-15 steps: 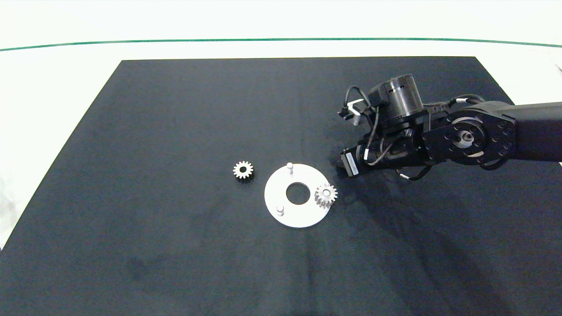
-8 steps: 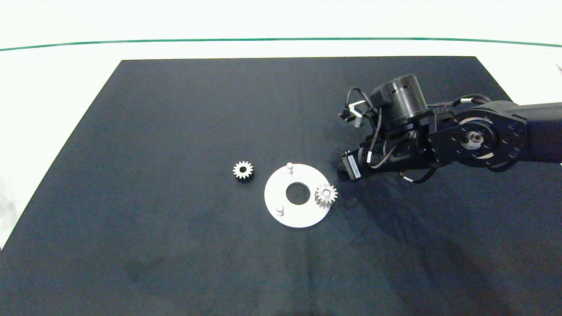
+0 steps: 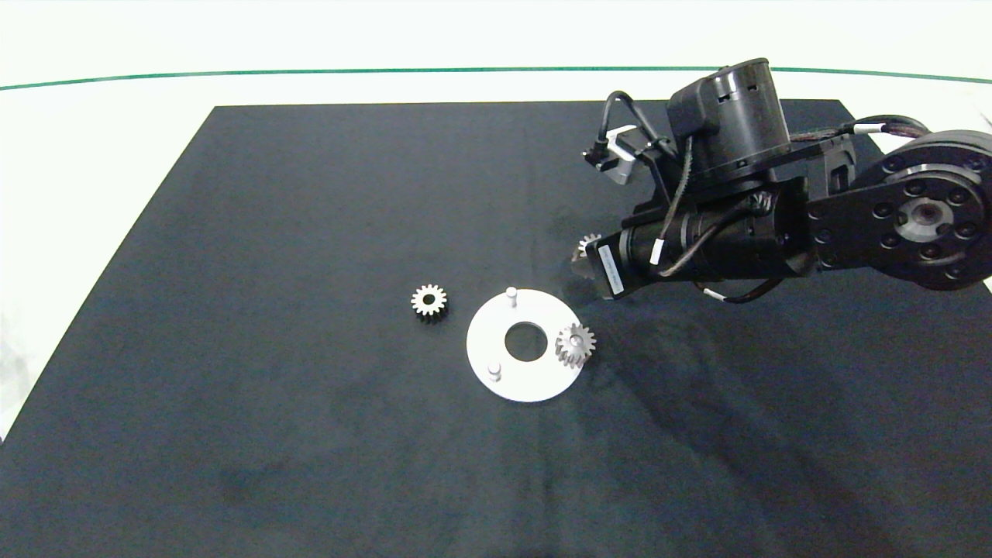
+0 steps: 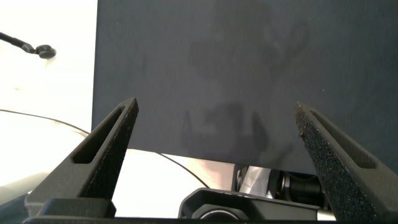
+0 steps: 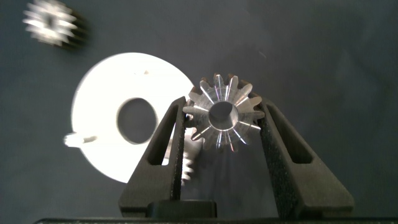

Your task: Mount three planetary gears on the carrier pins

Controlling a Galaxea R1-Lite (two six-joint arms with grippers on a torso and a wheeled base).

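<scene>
The held gear (image 5: 224,118) is small, stiff metal, probably slippery, so a grip across its teeth seems right. The right gripper (image 5: 222,121) is clamped on it there, above the mat. Below and ahead lies the disc (image 5: 102,134) with one seated gear (image 3: 576,345); beyond it, a loose gear (image 3: 428,300). The left gripper (image 4: 214,124) hangs spread apart, holding nothing.

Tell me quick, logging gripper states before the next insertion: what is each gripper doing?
Left gripper: open, holding nothing, above the dark mat.
Right gripper: shut on a planetary gear, above the mat beside the white disc.
</scene>
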